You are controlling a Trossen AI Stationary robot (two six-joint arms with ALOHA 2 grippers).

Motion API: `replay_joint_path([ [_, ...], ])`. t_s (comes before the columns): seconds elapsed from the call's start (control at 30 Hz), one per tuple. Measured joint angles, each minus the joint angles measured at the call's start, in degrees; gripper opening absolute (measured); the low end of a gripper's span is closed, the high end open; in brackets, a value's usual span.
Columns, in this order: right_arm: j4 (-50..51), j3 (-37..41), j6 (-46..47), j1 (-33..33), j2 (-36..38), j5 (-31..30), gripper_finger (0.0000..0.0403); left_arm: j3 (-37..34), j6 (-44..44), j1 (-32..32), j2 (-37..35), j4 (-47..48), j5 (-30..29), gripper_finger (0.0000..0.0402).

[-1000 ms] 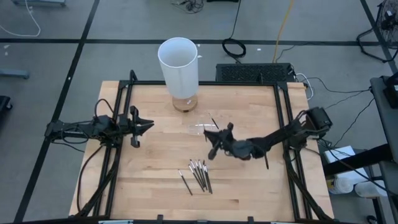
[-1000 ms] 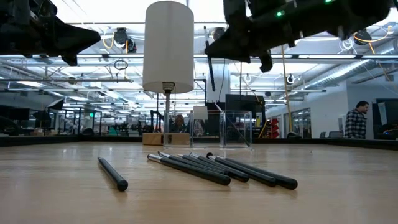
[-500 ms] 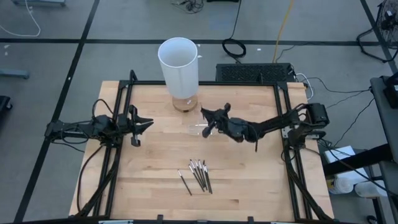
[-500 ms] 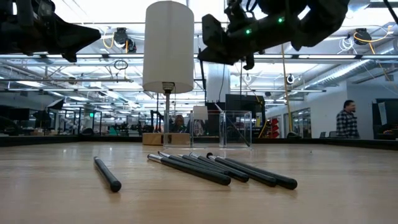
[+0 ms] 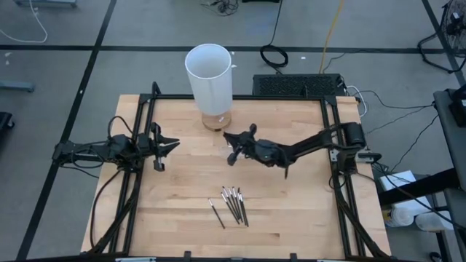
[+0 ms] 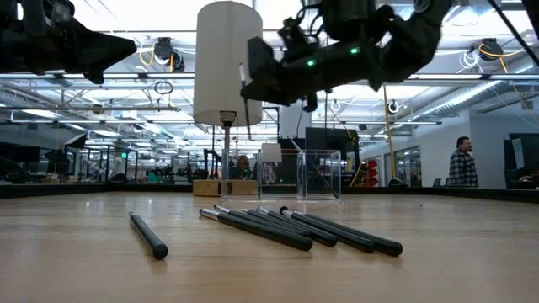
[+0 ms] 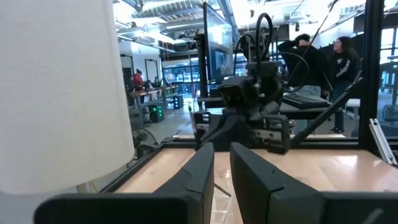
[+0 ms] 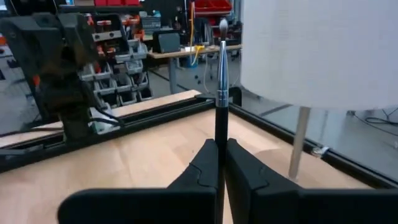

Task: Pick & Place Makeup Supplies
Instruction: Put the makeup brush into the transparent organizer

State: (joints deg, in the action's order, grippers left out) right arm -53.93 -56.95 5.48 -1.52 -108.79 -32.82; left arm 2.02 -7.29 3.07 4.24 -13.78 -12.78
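Observation:
Several thin dark makeup sticks (image 5: 234, 204) lie side by side on the wooden table, and one (image 5: 217, 213) lies apart to their left; the low view shows the group (image 6: 303, 229) and the single stick (image 6: 150, 236). My right gripper (image 5: 230, 143) hangs level above the small clear tray (image 5: 234, 152), near the tall white cylinder (image 5: 210, 73), shut on one brush (image 8: 221, 81). My left gripper (image 5: 173, 145) waits at the table's left, its fingers (image 7: 205, 171) a narrow gap apart with nothing between them. My right gripper pinches the brush's dark handle (image 8: 219, 132) between its two fingers. The fingers come level from the table's right. The brush sticks out past the fingertips, its silver collar and pale head (image 8: 222, 28) at the free end, lifted clear of the table.
The white cylinder (image 6: 228, 63) stands on a thin post with a wooden foot (image 5: 216, 121) at the table's far middle. The clear tray (image 6: 307, 175) sits in front of it. A black frame (image 5: 331, 124) lines the table's sides. A person (image 6: 461, 162) stands in the room behind.
My right gripper, still shut on the brush, has gone from the table's middle toward the far edge and then toward the left edge, ending above the clear tray beside the white cylinder. The sticks on the table lie as before.

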Motion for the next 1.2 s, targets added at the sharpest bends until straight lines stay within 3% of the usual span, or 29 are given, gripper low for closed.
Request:
replay_joint_path([
  [0.27, 5.95, -5.7, 0.37, -0.02, -5.1, -0.49, 0.0, 0.0, -0.04, 0.0, -0.01, 0.24, -0.78, 0.0062],
  [0.7, 13.48, -5.75, 4.97, -0.07, -5.78, -2.69, 0.0, 0.0, 1.76, 0.0, 0.02, 0.42, -0.74, 0.0062],
  [1.2, 17.78, -5.71, 6.91, 1.26, -5.73, 3.1, 0.0, 0.0, 1.79, 0.0, 0.02, 0.2, -0.7, 0.0062],
])
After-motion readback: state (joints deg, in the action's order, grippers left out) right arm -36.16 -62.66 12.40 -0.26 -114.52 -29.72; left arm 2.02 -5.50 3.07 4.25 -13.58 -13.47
